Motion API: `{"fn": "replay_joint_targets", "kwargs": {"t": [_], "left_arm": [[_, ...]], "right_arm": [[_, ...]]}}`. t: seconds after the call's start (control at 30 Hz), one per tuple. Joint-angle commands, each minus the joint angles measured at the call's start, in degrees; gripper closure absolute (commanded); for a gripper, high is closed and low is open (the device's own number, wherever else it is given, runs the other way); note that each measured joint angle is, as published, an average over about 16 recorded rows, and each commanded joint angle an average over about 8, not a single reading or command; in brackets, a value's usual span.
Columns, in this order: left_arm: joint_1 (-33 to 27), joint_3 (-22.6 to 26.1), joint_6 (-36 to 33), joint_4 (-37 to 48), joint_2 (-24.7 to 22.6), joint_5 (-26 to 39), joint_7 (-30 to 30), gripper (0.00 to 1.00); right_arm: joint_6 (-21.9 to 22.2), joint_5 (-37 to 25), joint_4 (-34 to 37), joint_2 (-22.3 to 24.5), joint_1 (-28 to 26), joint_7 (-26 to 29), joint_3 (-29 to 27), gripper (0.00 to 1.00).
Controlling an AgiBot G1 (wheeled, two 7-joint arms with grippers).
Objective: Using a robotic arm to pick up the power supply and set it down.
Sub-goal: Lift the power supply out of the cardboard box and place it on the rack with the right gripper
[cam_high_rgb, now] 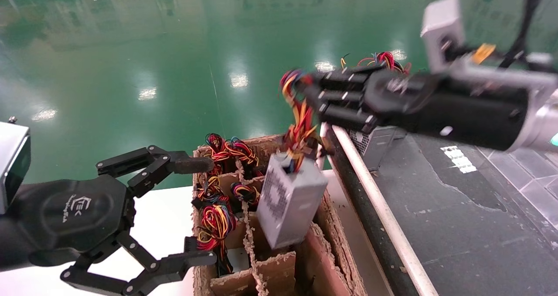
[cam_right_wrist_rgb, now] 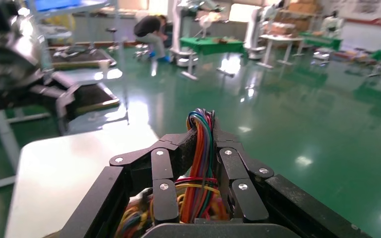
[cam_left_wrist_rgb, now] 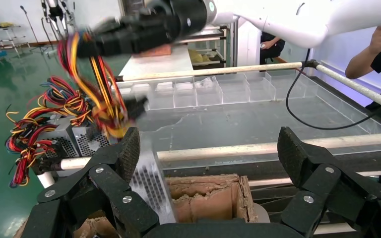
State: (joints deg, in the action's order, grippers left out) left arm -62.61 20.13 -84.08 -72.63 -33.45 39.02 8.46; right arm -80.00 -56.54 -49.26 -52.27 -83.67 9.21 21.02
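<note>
One power supply [cam_high_rgb: 290, 202] hangs in the air by its wire bundle [cam_high_rgb: 298, 113], just above the torn cardboard box [cam_high_rgb: 335, 248]. The grey box tilts a little, and its holey vent side faces the left arm. The right gripper [cam_high_rgb: 311, 97] has its black fingers [cam_right_wrist_rgb: 230, 173] closed tight on the red, yellow, orange and blue wires, high over the edge of the black belt [cam_high_rgb: 457, 217]. In the right wrist view, the wires stick up between the closed fingers. More wire bundles [cam_high_rgb: 216, 217] poke out of the box's other slots. Another power supply [cam_high_rgb: 375, 143] sits on the belt, right behind the right gripper. The left gripper [cam_high_rgb: 194, 211] waits beside the box over the white table [cam_high_rgb: 165, 217], with its jaws wide open and holding nothing.
</note>
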Motion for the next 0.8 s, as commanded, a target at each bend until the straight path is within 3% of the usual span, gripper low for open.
{"fn": "replay_joint_targets", "kwargs": {"t": [0.03, 0.37, 0.8], "left_arm": [[0.00, 0.00, 0.00, 0.00, 0.00, 0.00, 0.00, 0.00], [0.00, 0.01, 0.00, 0.00, 0.00, -0.01, 0.00, 0.00], [0.00, 0.02, 0.01, 0.00, 0.01, -0.01, -0.01, 0.00]], "right_arm": [[-0.36, 0.27, 1.17, 0.57, -1.46, 0.52, -0.36, 1.00], [0.77, 1.65, 8.87, 5.01, -4.18, -2.53, -3.59, 1.00], [-3.62, 0.28, 20.24, 10.30, -6.51, -6.39, -3.80, 1.00]]}}
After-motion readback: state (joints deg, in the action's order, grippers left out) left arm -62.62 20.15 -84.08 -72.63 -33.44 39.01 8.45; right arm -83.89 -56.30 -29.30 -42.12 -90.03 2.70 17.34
